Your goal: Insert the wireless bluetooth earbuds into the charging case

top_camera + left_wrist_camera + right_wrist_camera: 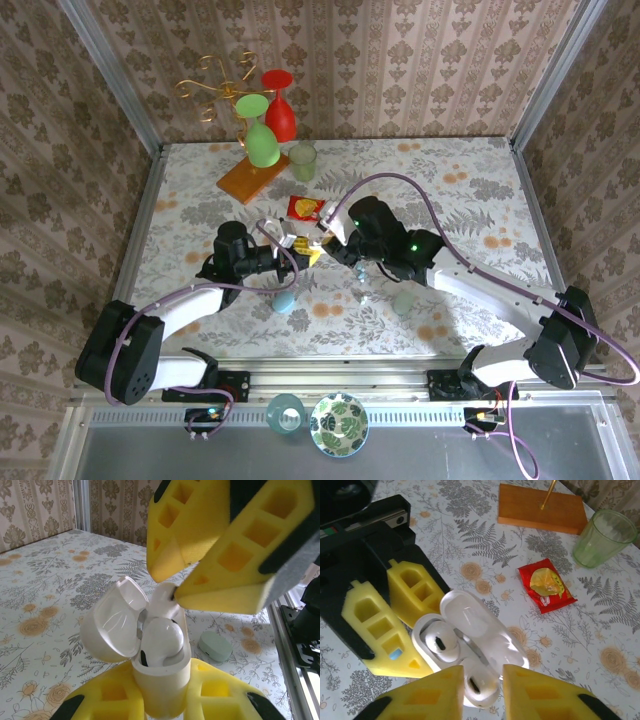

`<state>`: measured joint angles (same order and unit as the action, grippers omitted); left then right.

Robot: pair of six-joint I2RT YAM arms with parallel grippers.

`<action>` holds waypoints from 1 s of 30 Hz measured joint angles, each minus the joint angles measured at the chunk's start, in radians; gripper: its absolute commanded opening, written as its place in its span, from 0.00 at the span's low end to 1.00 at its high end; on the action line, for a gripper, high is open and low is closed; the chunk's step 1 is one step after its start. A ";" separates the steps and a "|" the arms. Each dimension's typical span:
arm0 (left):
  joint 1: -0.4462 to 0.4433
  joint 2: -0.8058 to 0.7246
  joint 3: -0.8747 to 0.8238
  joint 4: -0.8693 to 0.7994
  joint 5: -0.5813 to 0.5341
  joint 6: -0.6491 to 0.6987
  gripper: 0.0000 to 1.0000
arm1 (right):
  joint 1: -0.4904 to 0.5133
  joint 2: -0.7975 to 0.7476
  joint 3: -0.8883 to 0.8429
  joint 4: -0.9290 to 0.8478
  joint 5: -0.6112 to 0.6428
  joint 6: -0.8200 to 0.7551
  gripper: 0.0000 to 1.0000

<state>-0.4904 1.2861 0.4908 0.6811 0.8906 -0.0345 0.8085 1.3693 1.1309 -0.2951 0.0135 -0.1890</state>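
Observation:
My left gripper is shut on the base of the white charging case, holding it upright with its lid swung open. One earbud sits in the near socket, also seen from above as the seated earbud. The second earbud rests in the other socket, between the yellow fingers of my right gripper. Those jaws stand slightly apart, with a sliver of gap on the lid side. From above, both grippers meet at the case over the table's middle.
A pale green oval case lies on the table beside the held case, and a pale blue oval one lies nearer the left arm. A red snack packet, a green cup and a wooden stand base sit farther back.

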 measured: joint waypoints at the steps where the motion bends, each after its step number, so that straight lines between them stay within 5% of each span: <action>1: 0.000 0.000 0.001 0.000 0.000 0.000 0.00 | 0.001 0.000 0.000 0.000 -0.002 0.000 0.33; 10: 0.000 0.000 0.001 0.003 0.000 0.000 0.00 | -0.006 -0.038 -0.010 0.008 -0.018 0.015 0.46; 18: 0.000 -0.002 -0.005 0.013 0.002 0.071 0.00 | -0.126 -0.121 -0.036 0.080 -0.135 0.207 0.73; 30: -0.009 -0.037 -0.037 0.029 -0.021 0.280 0.00 | -0.210 0.127 0.172 -0.057 -0.299 0.479 0.81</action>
<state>-0.4992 1.2488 0.4534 0.7105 0.8692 0.2455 0.5983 1.4963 1.3029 -0.3523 -0.2855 0.2901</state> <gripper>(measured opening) 0.148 0.808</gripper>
